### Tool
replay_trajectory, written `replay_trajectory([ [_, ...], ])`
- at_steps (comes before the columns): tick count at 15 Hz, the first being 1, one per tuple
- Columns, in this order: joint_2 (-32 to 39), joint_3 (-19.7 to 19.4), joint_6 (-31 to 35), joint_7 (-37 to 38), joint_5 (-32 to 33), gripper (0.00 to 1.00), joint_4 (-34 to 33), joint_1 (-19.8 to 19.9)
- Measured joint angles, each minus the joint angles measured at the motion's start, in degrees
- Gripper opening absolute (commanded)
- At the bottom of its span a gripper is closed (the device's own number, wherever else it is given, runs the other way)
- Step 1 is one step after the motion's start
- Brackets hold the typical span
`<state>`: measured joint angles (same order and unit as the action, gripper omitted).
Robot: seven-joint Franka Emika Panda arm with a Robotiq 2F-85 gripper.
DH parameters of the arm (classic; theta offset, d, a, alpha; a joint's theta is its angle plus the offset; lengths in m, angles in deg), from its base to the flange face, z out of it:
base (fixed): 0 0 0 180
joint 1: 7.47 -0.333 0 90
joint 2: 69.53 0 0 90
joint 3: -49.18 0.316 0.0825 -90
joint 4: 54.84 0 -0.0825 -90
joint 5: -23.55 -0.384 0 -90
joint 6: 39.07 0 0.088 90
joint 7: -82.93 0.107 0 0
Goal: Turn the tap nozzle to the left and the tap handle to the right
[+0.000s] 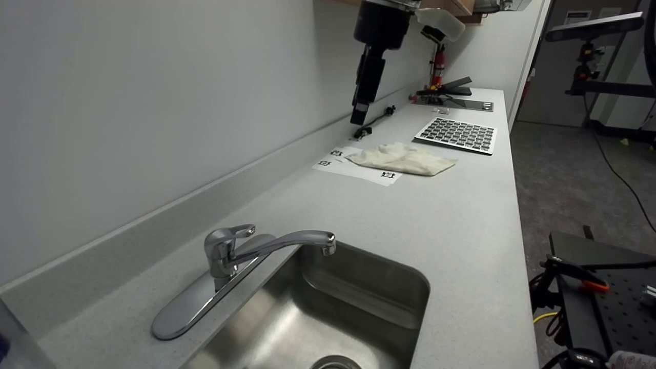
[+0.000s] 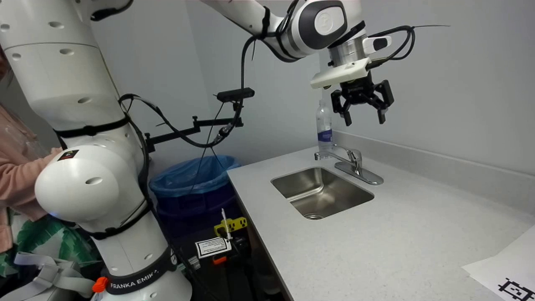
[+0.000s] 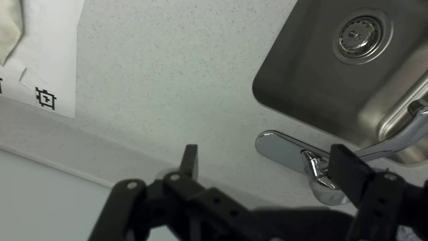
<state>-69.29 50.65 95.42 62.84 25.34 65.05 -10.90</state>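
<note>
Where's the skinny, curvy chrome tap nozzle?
In the wrist view, the slim, arched chrome tap nozzle is at the right edge, reaching over the rectangular stainless-steel sink.

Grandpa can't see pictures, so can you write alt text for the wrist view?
An open black robot tool hangs above a counter, one finger partly hiding a shiny faucet. The faucet's spout reaches over a metal sink at right; paper and a cloth lie upper left.

Arm [image 2: 94,167]: stretched from left to right in an exterior view
Wrist [image 2: 347,52]: held high
End effector [image 2: 364,118]: pointed downward, fingers [image 2: 381,116] parted
</note>
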Motion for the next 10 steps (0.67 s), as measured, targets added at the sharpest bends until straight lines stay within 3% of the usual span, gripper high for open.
replay_trajectory([
  [10,2.43,5.76,2.64,1.41,-0.32,1.00,0.19,-2.82],
])
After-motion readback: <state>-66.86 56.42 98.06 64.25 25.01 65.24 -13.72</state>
